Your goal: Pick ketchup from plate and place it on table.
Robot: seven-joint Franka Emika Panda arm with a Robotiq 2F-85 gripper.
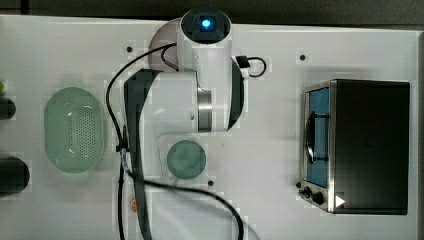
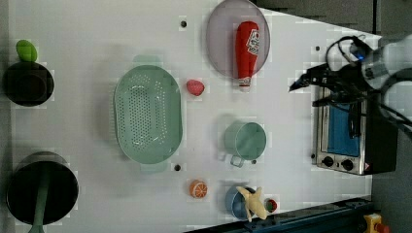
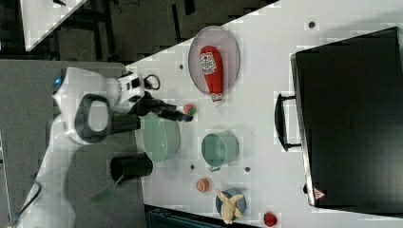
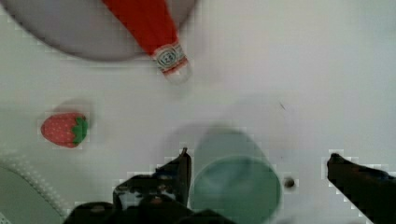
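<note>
The ketchup [image 2: 246,51] lies flat on the plate [image 2: 217,43], body on the disc, capped tip sticking out over the rim toward the strawberry [image 2: 195,87] side in the left view. In the wrist view the tip [image 4: 173,63] hangs past the plate edge over the bare tabletop [image 2: 97,29].

My hand [image 4: 259,161] is wide open and holds nothing. It hovers between the teal cup [image 4: 236,184] and the plate, well short of the bottle.

Step in hand, as I judge it, is the reach. To do it well I should carry on toward the plate and centre over the bottle's thick red body, not the slim neck. Fingers [image 4: 180,170] should straddle it across its width, so I turn the wrist square to its long axis. Come down low, since it lies flat, without scraping the plate. Stay clear of the strawberry and the green basket [image 2: 148,121].
</note>
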